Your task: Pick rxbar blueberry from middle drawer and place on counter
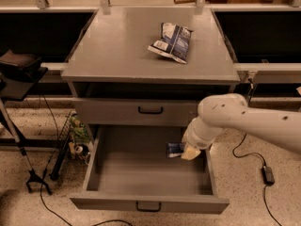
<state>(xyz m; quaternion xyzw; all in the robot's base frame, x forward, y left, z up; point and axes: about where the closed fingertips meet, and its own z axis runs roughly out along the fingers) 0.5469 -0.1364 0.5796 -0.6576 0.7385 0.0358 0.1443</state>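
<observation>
Camera view shows the middle drawer (136,171) pulled fully open, with the gripper (189,152) reaching in over its right rear part. The rxbar blueberry (174,149) sits right against the gripper's tip on the side nearer the drawer's middle. The gripper is clamped on the bar. By my reading the pick is under way. Lifting the bar clear and setting it on the counter (117,46) above the drawer are not yet done. A blue-and-white chip bag (172,41) already lies up there. No print on either wrapper is readable.
</observation>
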